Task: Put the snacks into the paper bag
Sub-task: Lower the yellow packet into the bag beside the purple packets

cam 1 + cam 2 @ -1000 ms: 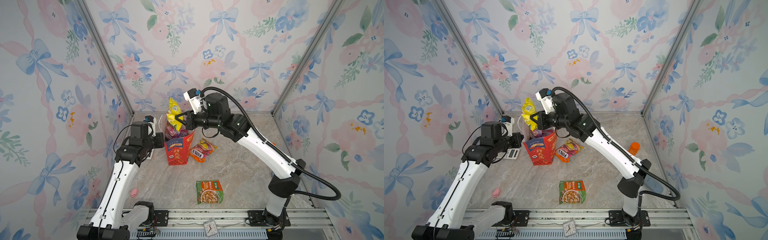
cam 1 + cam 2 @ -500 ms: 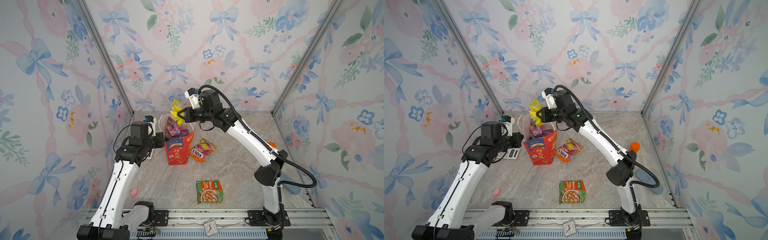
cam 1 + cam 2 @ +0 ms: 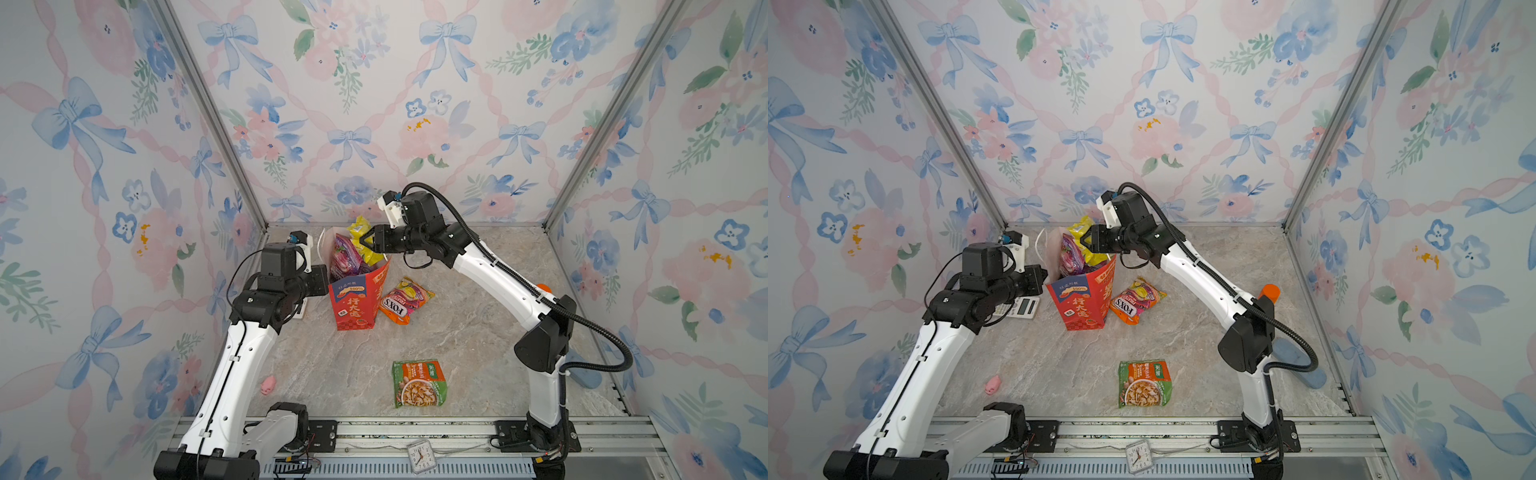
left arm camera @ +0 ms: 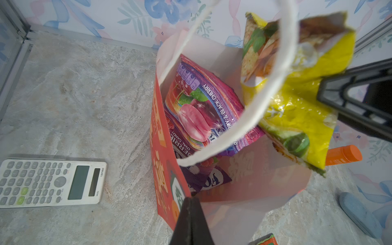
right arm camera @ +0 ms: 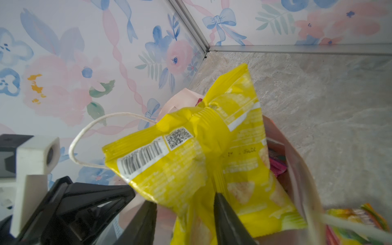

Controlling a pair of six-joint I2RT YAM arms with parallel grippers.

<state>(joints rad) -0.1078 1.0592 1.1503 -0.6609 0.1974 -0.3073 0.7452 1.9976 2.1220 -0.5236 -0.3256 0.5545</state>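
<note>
- At the left gripper, the jaws are clamping fully together on the near rim of the paper bag. They are pinching the paper and holding the bag upright with its mouth open.
- Just beyond that gripper's fingertips, inside the bag, the purple packets are leaning against the wall. At least two are showing, and anything beneath them is hidden. This portion of the task is judged complete.
- Directly ahead of the right gripper, the yellow packet is sitting in the bag's mouth. Its lower end is resting inside while its upper end is projecting above the rim.
- The right gripper's jaws are standing apart, one on either side of the packet's lower part. They are pinching nothing, so the gripper is holding no item. This is judged to be a release in progress, with the yellow packet not yet fully seated.
- Below the right gripper, on the arm's side of the bag, the orange packet is lying on the table just beside the bag's wall. Contact cannot be confirmed.
- Well apart from both grippers, toward the front rail, the green packet is lying flat.
- Judged remaining: these two packets are awaiting transfer.
</note>
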